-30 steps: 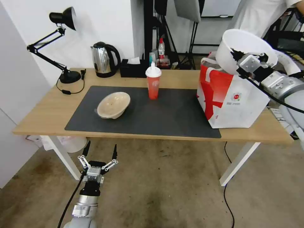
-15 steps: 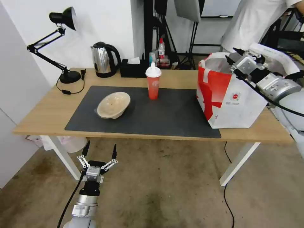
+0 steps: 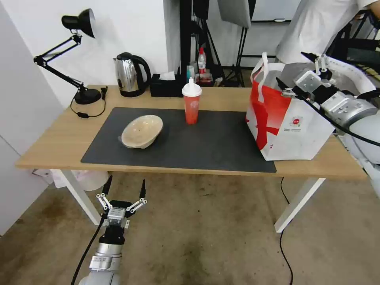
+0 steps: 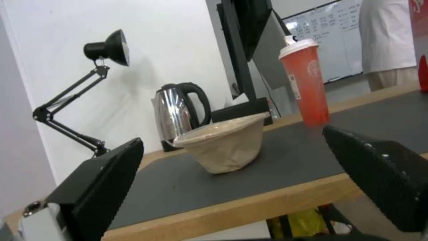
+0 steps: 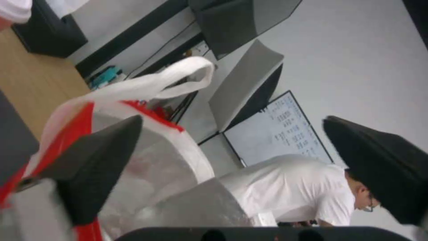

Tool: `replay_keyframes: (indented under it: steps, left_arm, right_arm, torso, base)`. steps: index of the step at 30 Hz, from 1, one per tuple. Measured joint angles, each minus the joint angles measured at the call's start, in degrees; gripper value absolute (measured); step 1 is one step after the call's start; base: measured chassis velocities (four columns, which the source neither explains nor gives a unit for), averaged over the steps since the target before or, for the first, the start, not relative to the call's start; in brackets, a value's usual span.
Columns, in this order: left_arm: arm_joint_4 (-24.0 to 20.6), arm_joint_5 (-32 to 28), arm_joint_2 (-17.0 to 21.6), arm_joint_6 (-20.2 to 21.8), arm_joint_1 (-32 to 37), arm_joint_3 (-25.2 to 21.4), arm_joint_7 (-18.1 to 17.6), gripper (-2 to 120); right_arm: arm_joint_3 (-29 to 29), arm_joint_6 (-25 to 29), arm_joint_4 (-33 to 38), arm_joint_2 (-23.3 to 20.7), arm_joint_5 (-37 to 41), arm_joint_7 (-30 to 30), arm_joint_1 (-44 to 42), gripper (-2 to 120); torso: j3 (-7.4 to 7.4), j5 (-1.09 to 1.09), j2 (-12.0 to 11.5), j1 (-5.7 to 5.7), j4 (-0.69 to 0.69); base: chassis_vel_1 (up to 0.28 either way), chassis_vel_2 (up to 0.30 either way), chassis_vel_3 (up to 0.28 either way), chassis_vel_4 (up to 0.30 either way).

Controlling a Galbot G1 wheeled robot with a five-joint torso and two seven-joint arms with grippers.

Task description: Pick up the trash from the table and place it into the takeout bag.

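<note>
Two grippers spread wide: right gripper [image 3: 297,70] over takeout bag [image 3: 291,126]; left gripper [image 3: 124,187] below table [image 3: 51,146].

Right gripper [image 3: 296,73] raised at upper right, fingers spread, empty. Left gripper [image 3: 124,189] parked low, fingers spread, empty.

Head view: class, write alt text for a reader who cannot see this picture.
The right gripper, open and empty, hangs over the mouth of a white-and-red takeout bag on the right of a wooden table. A beige bowl and a red lidded cup sit on a dark mat. The left gripper waits open below the table's edge.
</note>
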Motion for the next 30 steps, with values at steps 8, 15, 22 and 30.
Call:
replay_keyframes:
  steps: [8,15,22,30]
  left_arm:
    - [0.0,0.0,-0.2,0.1,-0.4,0.1,0.0,100]
    - [0.3,0.1,-0.3,0.1,-0.5,0.3,0.0,100]
    - [0.7,0.1,-0.2,0.2,-0.8,0.3,0.0,100]
    - [1.0,-0.2,0.1,0.3,-1.2,0.2,0.0,100]
  right_arm:
    - [-0.7,-1.3,5.1,0.0,4.4,0.7,1.5,114]
    - [-1.3,-2.9,10.4,1.9,9.9,1.0,1.1,113]
    - [-1.4,-3.1,14.2,4.6,20.5,3.6,-4.2,103]
    - [-2.5,4.9,16.8,15.1,19.9,7.7,-19.3,100]
  torso:
    - [0.00,-0.01,0.0,0.00,0.00]
    - [0.00,-0.01,0.0,0.00,0.00]
    - [0.00,-0.02,0.0,0.00,0.00]
    - [0.00,0.00,0.0,0.00,0.00]
  base:
    - [0.000,0.000,0.000,0.000]
    - [0.000,0.000,0.000,0.000]
    - [0.000,0.000,0.000,0.000]
    - [0.000,0.000,0.000,0.000]
